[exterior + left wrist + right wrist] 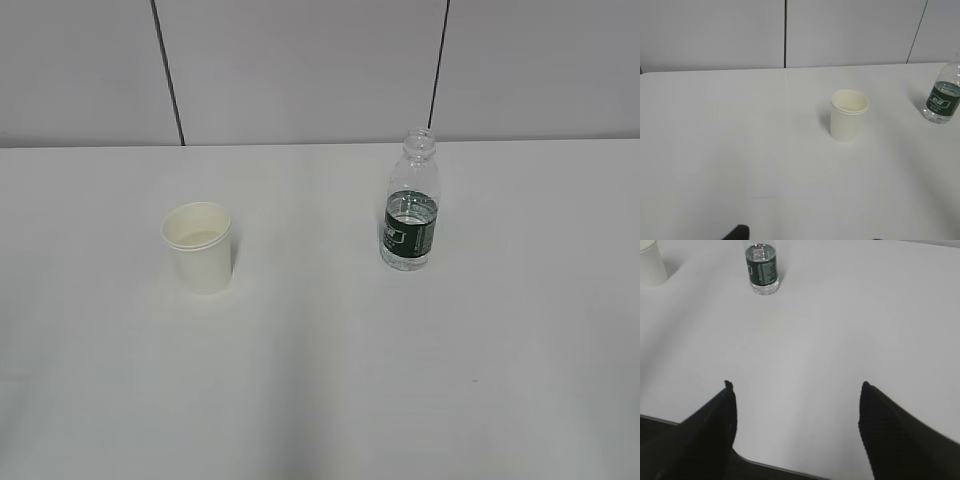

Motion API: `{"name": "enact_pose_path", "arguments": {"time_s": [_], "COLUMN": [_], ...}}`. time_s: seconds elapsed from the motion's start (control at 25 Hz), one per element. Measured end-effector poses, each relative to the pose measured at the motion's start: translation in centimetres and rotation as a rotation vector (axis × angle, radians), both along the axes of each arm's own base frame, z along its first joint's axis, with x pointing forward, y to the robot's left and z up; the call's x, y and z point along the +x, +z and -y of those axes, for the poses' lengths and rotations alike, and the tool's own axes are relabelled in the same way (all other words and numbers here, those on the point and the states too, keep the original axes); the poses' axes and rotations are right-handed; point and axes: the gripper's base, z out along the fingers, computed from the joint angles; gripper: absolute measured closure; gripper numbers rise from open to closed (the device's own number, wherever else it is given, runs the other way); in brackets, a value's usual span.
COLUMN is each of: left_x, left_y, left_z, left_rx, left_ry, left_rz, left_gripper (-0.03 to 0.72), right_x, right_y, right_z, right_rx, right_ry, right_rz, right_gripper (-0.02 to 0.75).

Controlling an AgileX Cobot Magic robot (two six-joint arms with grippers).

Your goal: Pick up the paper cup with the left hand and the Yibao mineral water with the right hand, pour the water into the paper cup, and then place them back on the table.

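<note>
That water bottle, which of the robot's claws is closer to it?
Probably the right claw, open and well short of the Yibao mineral water. The left claw faces the paper cup, bottle off sideways.

The only lettering is on the bottle (410,215), standing right of the cup (199,246): white characters on its dark green label (942,100). They are too small and blurred to read. The cup carries no print.
</note>
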Motion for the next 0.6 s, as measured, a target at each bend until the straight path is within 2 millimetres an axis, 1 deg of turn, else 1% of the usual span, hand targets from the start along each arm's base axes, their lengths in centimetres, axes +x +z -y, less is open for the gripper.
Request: {"name": "enact_pose_path", "arguments": {"time_s": [0.36, 0.6], "left_x": [0.00, 0.00], "left_y": [0.00, 0.00], "left_z": [0.00, -0.01], "left_rx": [0.000, 0.001], "left_ry": [0.000, 0.001], "left_rz": [0.000, 0.000], "left_gripper": [0.254, 0.254], "right_x": [0.13, 0.17], "right_y": [-0.41, -0.44], "right_z": [0.17, 0.65], "right_rx": [0.000, 0.015], "right_ry": [-0.024, -0.093], "right_rz": [-0.021, -0.028], "right_gripper": [0.146, 0.146]}}
